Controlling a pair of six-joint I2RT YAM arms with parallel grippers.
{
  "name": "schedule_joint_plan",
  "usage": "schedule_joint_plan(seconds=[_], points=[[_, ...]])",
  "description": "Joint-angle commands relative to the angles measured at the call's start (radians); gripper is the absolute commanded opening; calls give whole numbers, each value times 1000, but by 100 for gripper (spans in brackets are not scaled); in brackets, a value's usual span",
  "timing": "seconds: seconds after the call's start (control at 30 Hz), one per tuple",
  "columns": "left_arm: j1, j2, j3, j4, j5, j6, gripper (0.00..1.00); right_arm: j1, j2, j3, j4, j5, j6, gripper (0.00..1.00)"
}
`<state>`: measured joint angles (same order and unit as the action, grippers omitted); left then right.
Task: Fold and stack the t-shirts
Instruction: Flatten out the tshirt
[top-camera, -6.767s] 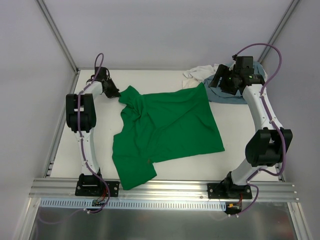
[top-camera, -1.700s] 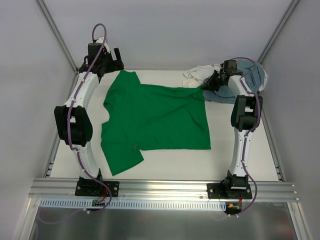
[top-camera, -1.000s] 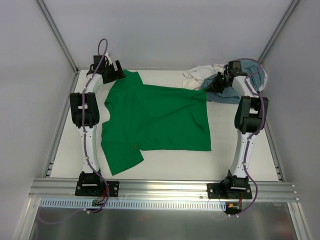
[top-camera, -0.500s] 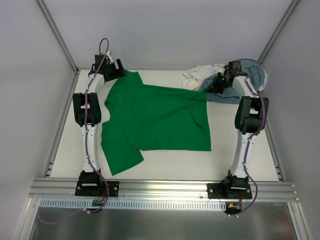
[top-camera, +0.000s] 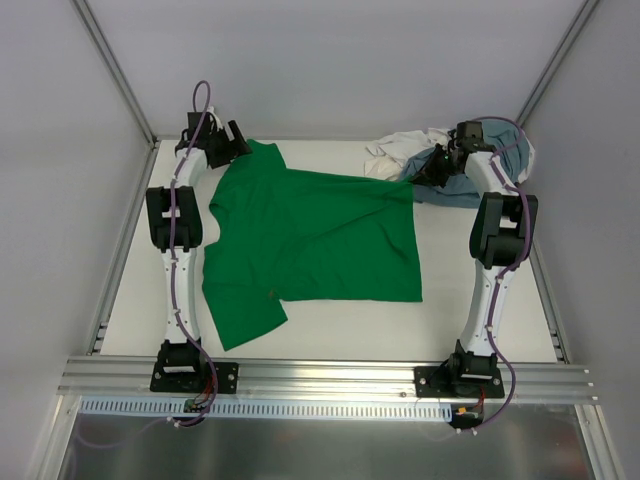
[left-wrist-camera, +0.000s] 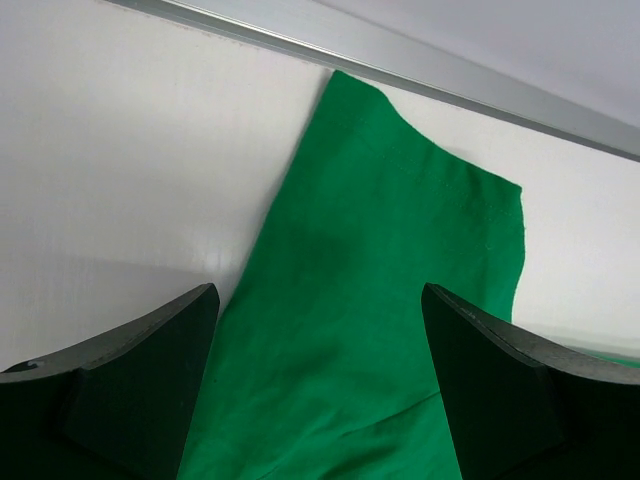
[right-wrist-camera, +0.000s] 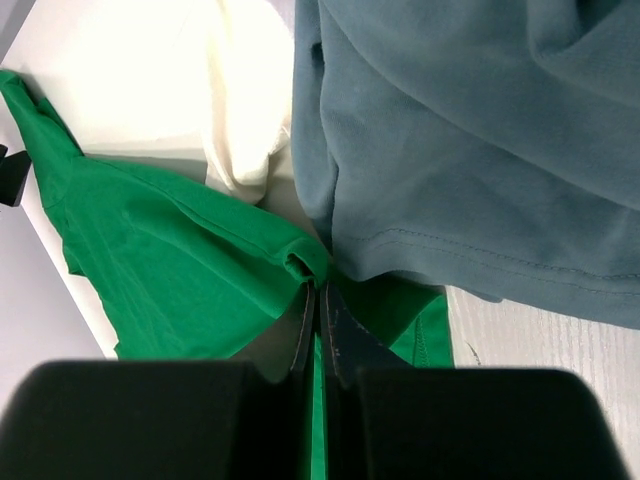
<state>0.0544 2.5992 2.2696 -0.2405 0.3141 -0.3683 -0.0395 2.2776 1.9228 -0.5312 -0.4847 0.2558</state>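
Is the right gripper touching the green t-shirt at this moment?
Touching. The right wrist view shows the right gripper closed on a bunched corner of the green t-shirt, with the cloth pinched between its two fingers.

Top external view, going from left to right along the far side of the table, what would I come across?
left hand → green t-shirt → white t-shirt → grey-blue t-shirt. The right hand is left out because it overlaps the shirt pile.
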Motion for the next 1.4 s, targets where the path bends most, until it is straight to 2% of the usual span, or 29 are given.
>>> schedule_joint_plan(seconds=[0.0, 0.23, 0.3, 0.33, 0.37, 0.47, 0.53, 0.57, 0.63, 0.67, 0.73, 0.8, 0.9, 1.03, 1.13, 1.27, 1.37], points=[[16, 4, 39, -36, 19, -55, 85, 4, -86, 8, -4, -14, -10, 0], [21, -20, 28, -91, 43, -78, 84, 6, -89, 10, -3, -12, -7, 1], [24, -78, -66, -48, 65, -89, 82, 7, -92, 12, -3, -12, -9, 0], [25, -171, -208, 78, 81, -110, 82, 9, -93, 12, -1, -12, -7, 1], [27, -216, -264, 122, 98, -121, 80, 10, -93, 12, -3, -12, -9, 0], [24, -321, -309, 81, 123, -116, 77, 13, -93, 10, 3, -14, -7, 1], [15, -375, -308, -49, 129, -65, 77, 15, -93, 5, 10, -14, -6, 1], [9, -405, -358, -72, 128, -45, 77, 16, -93, 5, 11, -15, -6, 1], [4, -517, -451, -48, 91, -14, 77, 18, -96, 1, 17, -17, -3, 0], [4, -554, -547, -24, 83, -11, 77, 20, -95, -1, 20, -18, -1, 1], [2, -617, -602, -16, 53, 5, 78, 21, -98, -7, 28, -20, -1, 0], [1, -636, -607, -63, 51, 22, 78, 23, -101, -11, 39, -22, 5, 0], [-1, -680, -662, -46, 62, -17, 78, 26, -107, -22, 46, -26, 10, 0], [-24, -659, -657, -127, 83, -34, 77, 30, -124, -50, 53, -28, 13, 0], [-36, -643, -662, -131, 95, -40, 77, 30, -127, -62, 31, -28, -4, 1], [-44, -633, -642, -125, 111, -46, 78, 23, -135, -68, -10, 70, -84, 1], [-48, -639, -636, -112, 120, -46, 78, -2, -101, -9, -18, 90, -86, 0]])
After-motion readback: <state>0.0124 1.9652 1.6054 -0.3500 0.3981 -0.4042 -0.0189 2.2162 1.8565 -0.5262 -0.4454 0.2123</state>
